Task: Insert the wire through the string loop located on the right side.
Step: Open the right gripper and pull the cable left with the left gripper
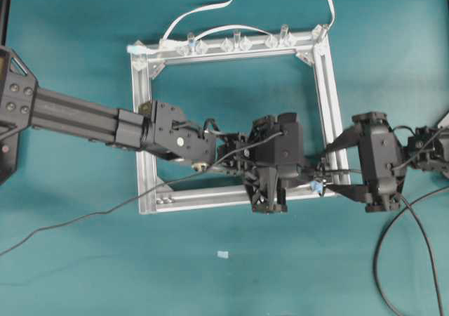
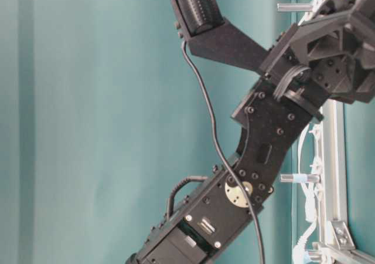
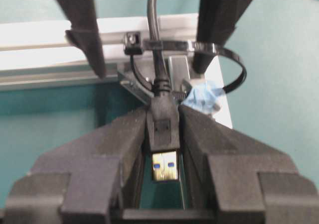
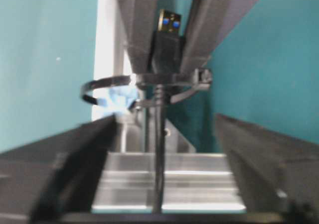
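In the left wrist view my left gripper (image 3: 164,122) is shut on the black plug of the wire (image 3: 165,127), whose metal tip points back toward the camera. From the plug the wire runs away through the string loop (image 3: 239,74), a thin dark band with a pale-blue bit (image 3: 202,97) at its base. In the right wrist view my right gripper (image 4: 163,129) stands open, with the wire (image 4: 158,159) running untouched between its fingers (image 4: 75,154). The string loop (image 4: 99,84) rings the wire just below the plug. Overhead, the left gripper (image 1: 309,170) and right gripper (image 1: 335,167) meet at the frame's right rail.
The square aluminium frame (image 1: 144,119) lies on the teal table. Clear clips (image 1: 235,43) line its far rail, and a white cable (image 1: 210,10) trails off behind it. Black cables (image 1: 379,260) curl at the lower right. A small pale scrap (image 1: 223,254) lies in front.
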`<action>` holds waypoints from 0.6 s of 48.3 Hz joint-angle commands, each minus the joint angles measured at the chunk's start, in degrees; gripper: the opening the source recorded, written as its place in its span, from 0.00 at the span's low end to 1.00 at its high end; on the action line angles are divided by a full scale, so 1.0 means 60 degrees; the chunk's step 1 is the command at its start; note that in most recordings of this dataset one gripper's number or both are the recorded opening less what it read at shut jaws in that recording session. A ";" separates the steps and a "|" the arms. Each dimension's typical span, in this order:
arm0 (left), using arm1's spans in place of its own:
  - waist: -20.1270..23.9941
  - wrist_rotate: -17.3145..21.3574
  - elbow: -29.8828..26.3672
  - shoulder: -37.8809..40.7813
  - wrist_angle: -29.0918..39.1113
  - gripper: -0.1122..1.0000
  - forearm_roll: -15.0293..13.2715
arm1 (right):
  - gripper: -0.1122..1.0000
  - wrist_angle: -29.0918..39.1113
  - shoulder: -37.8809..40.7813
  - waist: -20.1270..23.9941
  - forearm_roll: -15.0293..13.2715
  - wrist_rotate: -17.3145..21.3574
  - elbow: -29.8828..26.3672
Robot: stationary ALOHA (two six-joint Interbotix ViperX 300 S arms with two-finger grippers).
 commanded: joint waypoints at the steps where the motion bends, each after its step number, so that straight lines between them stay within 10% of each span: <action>1: -0.0015 -0.0029 -0.0103 -0.0469 0.0000 0.28 0.0015 | 0.96 -0.0029 -0.0059 0.0015 -0.0015 0.0000 -0.0059; 29: -0.0029 0.0000 -0.0044 -0.0645 0.0088 0.28 0.0029 | 0.96 -0.0029 -0.0059 0.0015 -0.0015 0.0000 -0.0059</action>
